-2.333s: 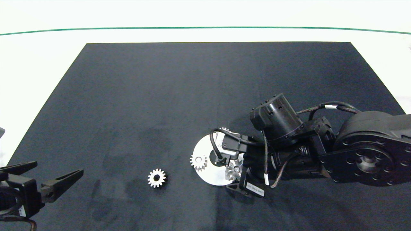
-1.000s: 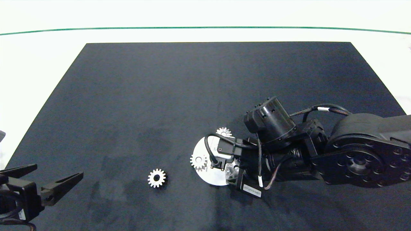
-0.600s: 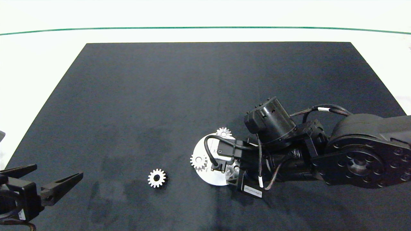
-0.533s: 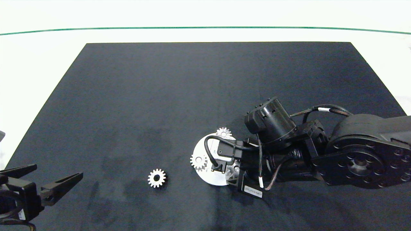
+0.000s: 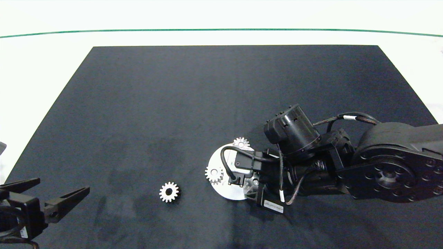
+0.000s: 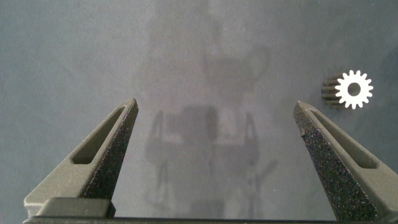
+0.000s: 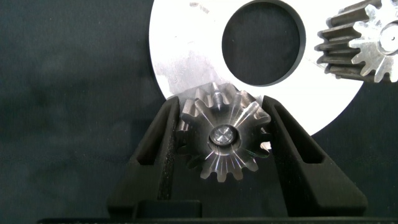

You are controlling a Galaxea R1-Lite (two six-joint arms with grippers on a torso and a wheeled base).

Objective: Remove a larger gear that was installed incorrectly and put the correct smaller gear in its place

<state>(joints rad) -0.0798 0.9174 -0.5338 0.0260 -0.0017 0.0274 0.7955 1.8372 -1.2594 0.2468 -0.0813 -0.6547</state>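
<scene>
I count four gears: one between my right pincer (image 7: 222, 146) fingers, two beyond it on the one disc (image 5: 221, 188), one (image 5: 169, 192) towards my left pincer (image 5: 52, 193).

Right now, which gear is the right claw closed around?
Find the round silver metal disc on the black mat. At its edge nearest the right arm, the right claw grips the silver star-toothed larger gear on its pin; the disc's other gears stand free.
</scene>
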